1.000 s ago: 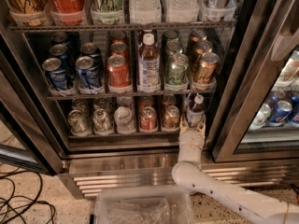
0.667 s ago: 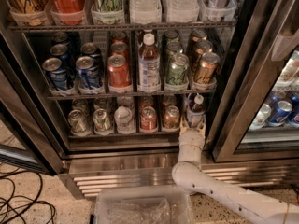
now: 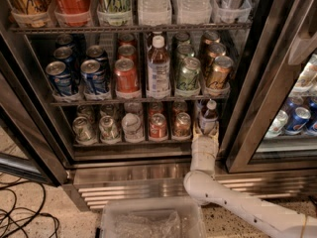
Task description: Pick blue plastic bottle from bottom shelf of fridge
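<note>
The gripper [image 3: 207, 131] sits at the base of the blue plastic bottle [image 3: 208, 114]; whether it has a grasp cannot be told. The bottle, white-capped and holding a dark drink, stands at the right end of the bottom shelf [image 3: 124, 144] of the fridge [image 3: 148, 175]. Cans [image 3: 158, 126] crowd the space left of the bottle.

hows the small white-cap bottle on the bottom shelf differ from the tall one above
The small clear plastic bottle is shorter and slimmer than the tall white-labelled bottle. The small one stands far right with the claw at its base; the tall one stands mid-row, untouched. Both are white-capped.

Soda cans [image 3: 126, 76], floor cables [image 3: 20, 218], clear plastic bin [image 3: 148, 206]
</note>
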### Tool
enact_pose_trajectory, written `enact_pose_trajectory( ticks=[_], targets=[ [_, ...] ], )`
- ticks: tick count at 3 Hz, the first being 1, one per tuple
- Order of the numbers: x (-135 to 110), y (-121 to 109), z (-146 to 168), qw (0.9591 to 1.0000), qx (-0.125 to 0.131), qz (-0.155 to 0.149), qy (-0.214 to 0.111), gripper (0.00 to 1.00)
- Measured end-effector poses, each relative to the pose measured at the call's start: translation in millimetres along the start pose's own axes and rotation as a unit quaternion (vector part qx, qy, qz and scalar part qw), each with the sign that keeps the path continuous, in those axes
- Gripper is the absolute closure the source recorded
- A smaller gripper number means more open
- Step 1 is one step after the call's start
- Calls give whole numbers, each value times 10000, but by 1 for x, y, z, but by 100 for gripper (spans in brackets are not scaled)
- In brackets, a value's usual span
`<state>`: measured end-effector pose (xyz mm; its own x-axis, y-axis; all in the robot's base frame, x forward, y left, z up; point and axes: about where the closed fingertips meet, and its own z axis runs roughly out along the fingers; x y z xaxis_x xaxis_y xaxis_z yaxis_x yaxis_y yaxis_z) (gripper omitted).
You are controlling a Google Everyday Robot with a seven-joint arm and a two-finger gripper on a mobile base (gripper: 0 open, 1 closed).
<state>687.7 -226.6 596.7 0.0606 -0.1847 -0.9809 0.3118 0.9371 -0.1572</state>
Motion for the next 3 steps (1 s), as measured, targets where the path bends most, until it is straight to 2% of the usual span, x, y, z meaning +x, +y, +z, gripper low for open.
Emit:
enact_pose_trajectory(
  ticks=[1,3],
  targets=[
    [-9,-18,1,9998,48,-160,-112,100],
    [-42,-30,-16,9989,59,-49,-452,100]
  ],
)
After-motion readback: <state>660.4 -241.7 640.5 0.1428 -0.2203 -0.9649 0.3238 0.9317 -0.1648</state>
